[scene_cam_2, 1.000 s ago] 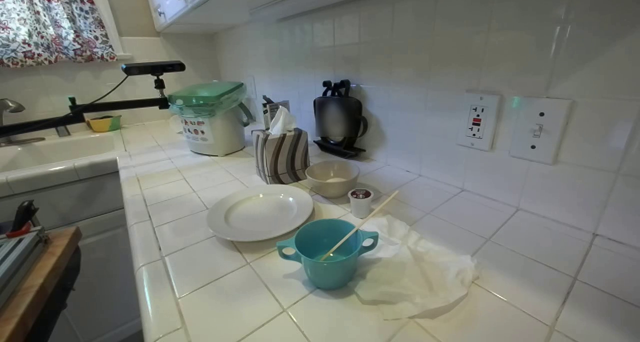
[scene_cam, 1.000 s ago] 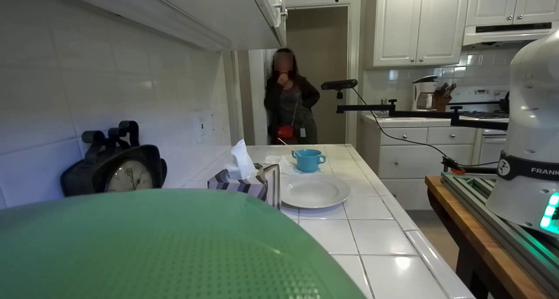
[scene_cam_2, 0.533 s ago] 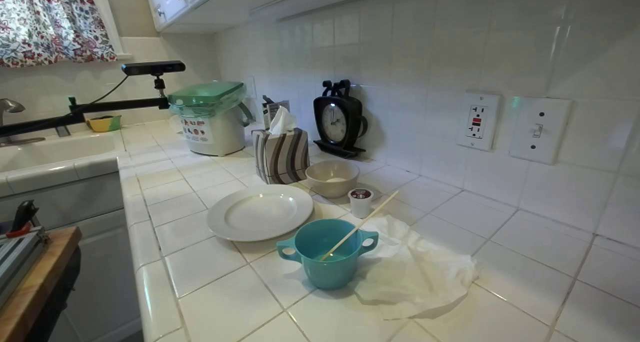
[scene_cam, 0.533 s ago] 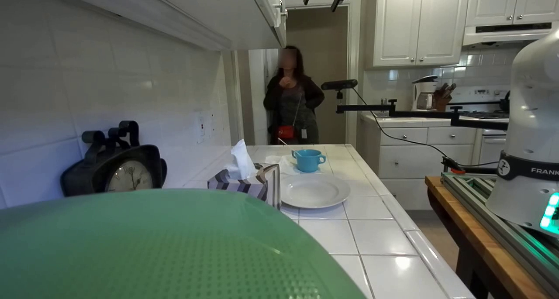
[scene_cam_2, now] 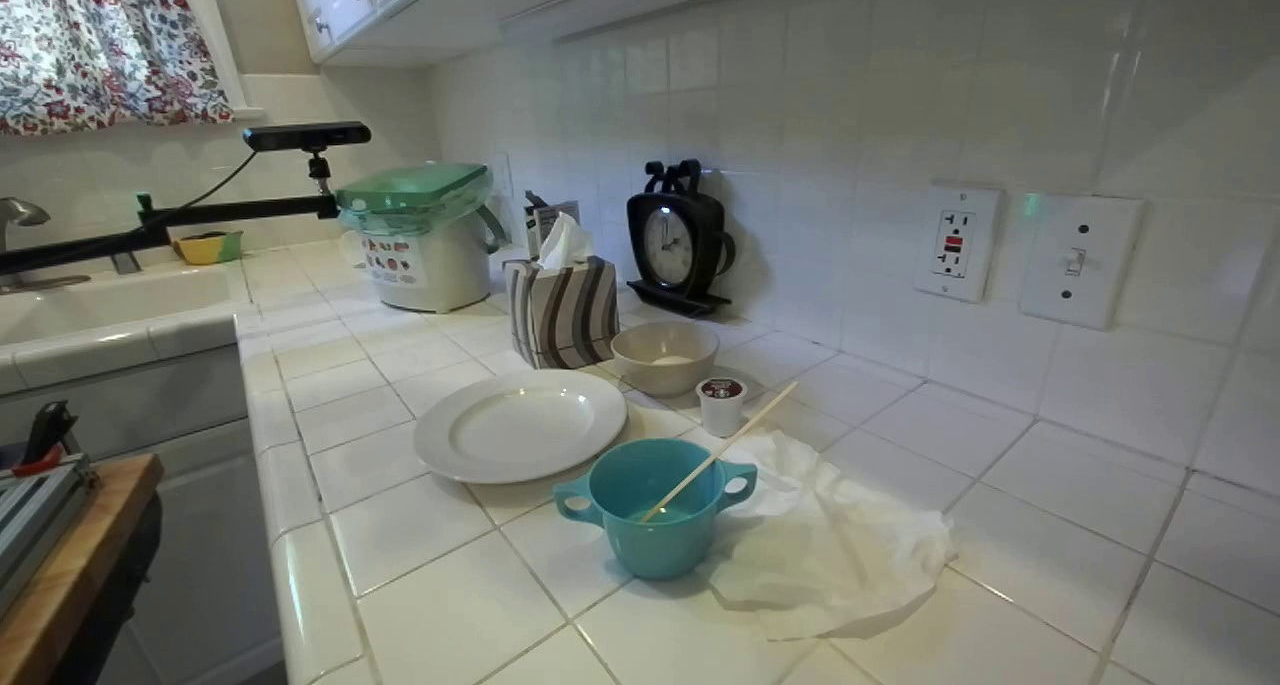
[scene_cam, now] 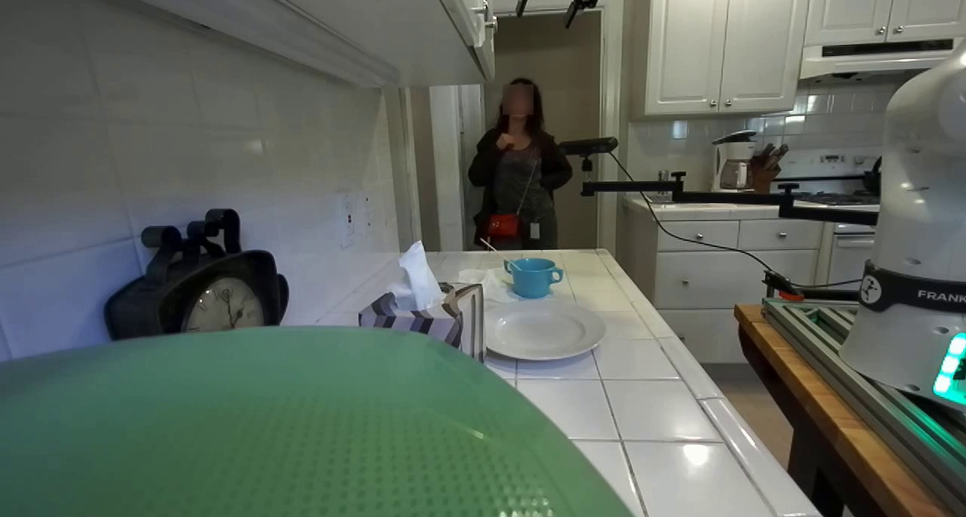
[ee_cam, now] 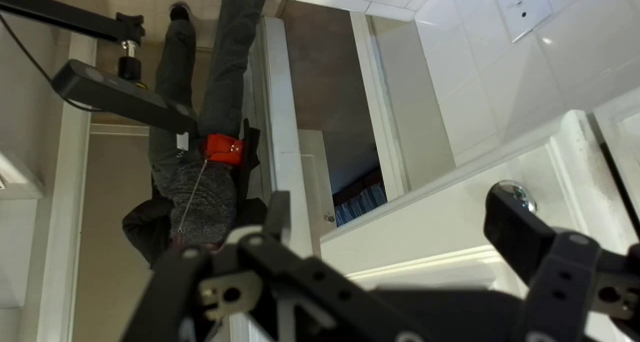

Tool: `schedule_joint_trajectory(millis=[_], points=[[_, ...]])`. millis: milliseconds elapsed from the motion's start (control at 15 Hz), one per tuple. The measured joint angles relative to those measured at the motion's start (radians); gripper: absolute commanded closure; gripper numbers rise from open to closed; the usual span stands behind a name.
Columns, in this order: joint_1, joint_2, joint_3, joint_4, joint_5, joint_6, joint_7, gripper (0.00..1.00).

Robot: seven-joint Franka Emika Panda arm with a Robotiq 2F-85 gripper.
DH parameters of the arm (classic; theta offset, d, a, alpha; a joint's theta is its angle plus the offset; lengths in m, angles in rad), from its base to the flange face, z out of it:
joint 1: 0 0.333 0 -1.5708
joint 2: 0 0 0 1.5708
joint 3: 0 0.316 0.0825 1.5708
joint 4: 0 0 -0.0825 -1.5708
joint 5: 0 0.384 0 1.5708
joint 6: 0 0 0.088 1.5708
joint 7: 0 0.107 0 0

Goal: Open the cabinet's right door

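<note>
The white cabinet (scene_cam: 362,26) hangs above the counter in both exterior views. Filling the lower right of the wrist view is its right door (ee_cam: 425,222), a white panel with moulding and a round chrome knob (ee_cam: 522,194). A narrow dark gap divides it from the neighbouring door (ee_cam: 627,132). My gripper (ee_cam: 392,214) is open, its black fingers spread wide with nothing between them. One finger partly covers the knob in the wrist view; whether they touch I cannot tell. At the top of an exterior view the gripper (scene_cam: 546,10) hangs to the right of the cabinet's knobs.
A black camera (ee_cam: 122,95) on a jointed bar reaches over the counter edge. Beyond it a person (scene_cam: 517,189) stands by the doorway. Below are a plate (scene_cam_2: 520,425), a turquoise cup (scene_cam_2: 650,545) with a stick, a tissue box (scene_cam_2: 560,315) and a bowl (scene_cam_2: 665,360).
In an exterior view my gripper has come down and slightly left, showing more of its fingers. The person has shifted to the right. The cabinet doors look the same.
</note>
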Motion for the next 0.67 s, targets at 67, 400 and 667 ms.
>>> schedule_joint_trajectory(millis=[67, 400, 667], points=[[0.000, 0.008, 0.002, 0.003, -0.018, 0.000, 0.017, 0.00], [0.007, 0.044, 0.008, 0.022, -0.096, 0.000, 0.091, 0.00], [0.025, 0.054, 0.003, 0.030, -0.104, -0.002, 0.093, 0.00]])
